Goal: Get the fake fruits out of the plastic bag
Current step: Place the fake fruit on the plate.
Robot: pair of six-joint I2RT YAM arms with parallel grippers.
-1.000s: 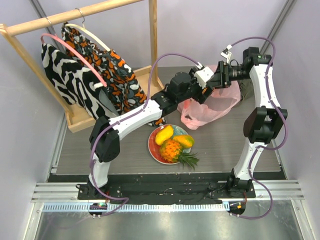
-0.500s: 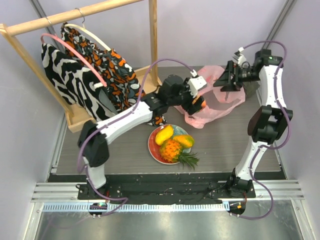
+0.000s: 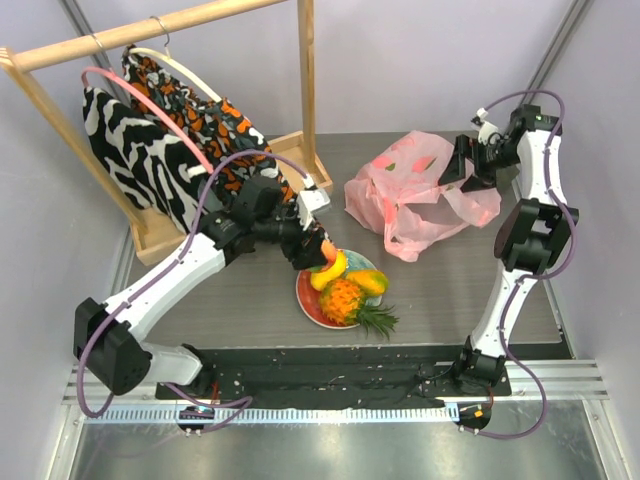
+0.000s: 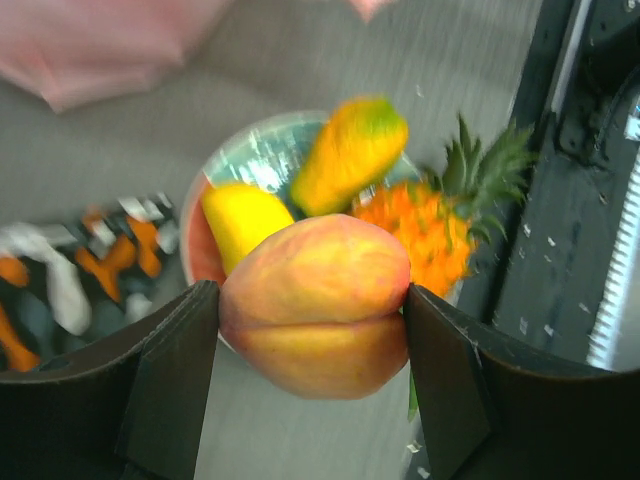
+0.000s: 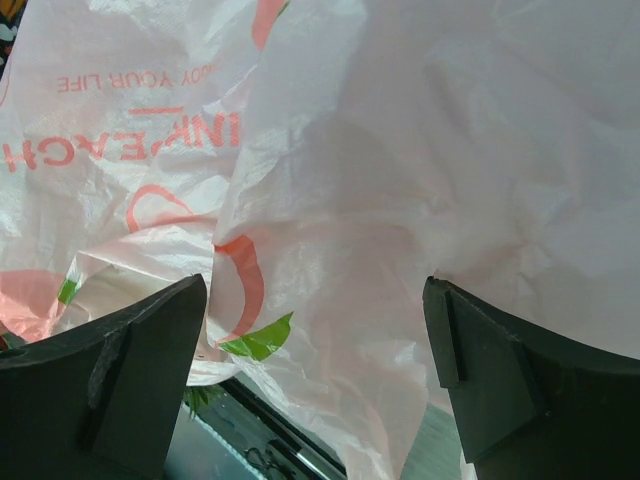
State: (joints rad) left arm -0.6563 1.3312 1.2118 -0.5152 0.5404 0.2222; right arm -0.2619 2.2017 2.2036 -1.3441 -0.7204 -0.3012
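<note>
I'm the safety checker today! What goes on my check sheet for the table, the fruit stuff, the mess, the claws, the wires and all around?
Surface: grey table, holding a plate and a bag.
Job's things: pink bag lies crumpled at the far right; pineapple, mango and another yellow-orange fruit sit on the plate; a peach is in a claw.
Clutter: wooden rack with two patterned clothes, far left.
Claws: left claw shut on the peach, above the plate; right claw open at the bag.
Cables: purple cables loop along both arms.
Surroundings: pale walls; metal rail at the near edge.
</note>
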